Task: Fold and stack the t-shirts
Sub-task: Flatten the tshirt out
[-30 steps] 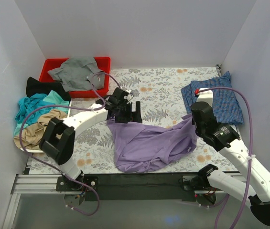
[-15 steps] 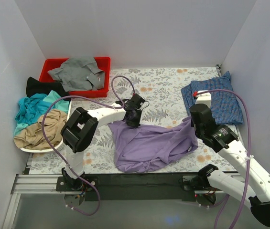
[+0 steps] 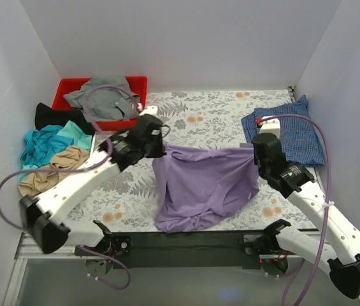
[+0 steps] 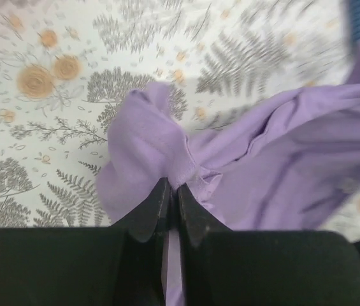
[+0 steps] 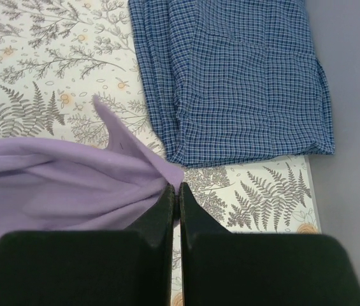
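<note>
The lavender t-shirt (image 3: pixel 202 182) hangs stretched between both grippers above the floral table cover, its lower part drooping toward the near edge. My left gripper (image 3: pixel 162 148) is shut on its left top corner (image 4: pixel 160 153), the cloth pinched between the black fingers (image 4: pixel 149 210). On the opposite side my right gripper (image 3: pixel 253 150) is shut on the other corner (image 5: pixel 148 175). A folded blue checked t-shirt (image 3: pixel 294 131) lies flat at the far right, also filling the top of the right wrist view (image 5: pixel 237 76).
A red bin (image 3: pixel 68 89) at the back left holds a grey shirt (image 3: pixel 103 95). Black (image 3: pixel 52 116), teal (image 3: pixel 46 140) and tan (image 3: pixel 52 172) shirts are heaped at the left edge. White walls close in the sides and back.
My left gripper has closed on the lavender shirt's left corner and lifted it; the left arm has swung out. The shirt went from crumpled to stretched between both grippers.
</note>
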`<state>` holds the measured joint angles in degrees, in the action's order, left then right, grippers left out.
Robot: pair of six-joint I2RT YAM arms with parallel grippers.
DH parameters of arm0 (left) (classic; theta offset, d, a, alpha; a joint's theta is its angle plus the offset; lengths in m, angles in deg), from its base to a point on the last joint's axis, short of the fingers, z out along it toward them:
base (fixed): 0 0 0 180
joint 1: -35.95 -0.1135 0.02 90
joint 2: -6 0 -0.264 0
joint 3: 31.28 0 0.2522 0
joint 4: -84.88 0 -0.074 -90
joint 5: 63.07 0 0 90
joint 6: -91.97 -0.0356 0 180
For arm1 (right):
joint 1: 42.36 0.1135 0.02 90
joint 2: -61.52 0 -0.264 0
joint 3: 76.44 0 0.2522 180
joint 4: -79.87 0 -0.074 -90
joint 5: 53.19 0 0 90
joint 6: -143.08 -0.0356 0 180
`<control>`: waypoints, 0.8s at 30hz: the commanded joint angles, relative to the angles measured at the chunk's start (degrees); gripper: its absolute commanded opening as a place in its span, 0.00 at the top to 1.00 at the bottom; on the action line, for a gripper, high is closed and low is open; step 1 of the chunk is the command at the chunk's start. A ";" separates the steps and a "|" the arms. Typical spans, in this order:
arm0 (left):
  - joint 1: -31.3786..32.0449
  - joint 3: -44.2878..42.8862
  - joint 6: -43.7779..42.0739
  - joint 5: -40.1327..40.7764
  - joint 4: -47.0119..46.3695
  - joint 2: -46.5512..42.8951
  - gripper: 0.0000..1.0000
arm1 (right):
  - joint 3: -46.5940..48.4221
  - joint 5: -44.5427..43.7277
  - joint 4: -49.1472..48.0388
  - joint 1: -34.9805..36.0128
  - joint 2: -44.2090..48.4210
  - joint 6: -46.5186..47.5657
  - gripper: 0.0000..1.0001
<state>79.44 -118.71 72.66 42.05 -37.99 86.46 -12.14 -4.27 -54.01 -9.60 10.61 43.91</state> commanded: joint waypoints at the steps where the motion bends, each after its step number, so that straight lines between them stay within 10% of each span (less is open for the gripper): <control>1: -0.33 -0.70 7.07 4.05 10.92 -12.77 1.00 | 5.17 0.20 -3.88 -2.07 -0.93 2.14 0.99; 4: -0.24 6.32 13.66 1.60 16.03 -21.12 0.61 | 6.14 2.48 -4.58 -3.57 -2.52 2.58 0.99; 6: -0.15 13.06 20.08 0.54 19.98 -27.53 0.54 | 5.88 3.20 -5.46 -4.10 -4.10 2.75 0.99; 8: -0.15 16.70 23.42 -2.19 22.70 -31.41 0.10 | 5.97 3.99 -5.64 -4.45 -5.42 2.58 0.99; 15: -0.07 18.30 23.88 -3.16 19.04 -34.33 0.09 | 6.49 6.36 -7.49 -4.80 -7.00 2.31 0.99; 24: -0.07 13.20 7.98 -0.62 -2.92 -8.77 0.09 | 5.71 9.35 -7.57 -4.80 -5.95 2.23 0.99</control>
<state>79.28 -104.68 87.35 39.77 -30.95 72.52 -8.07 3.75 -58.32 -14.19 3.22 45.90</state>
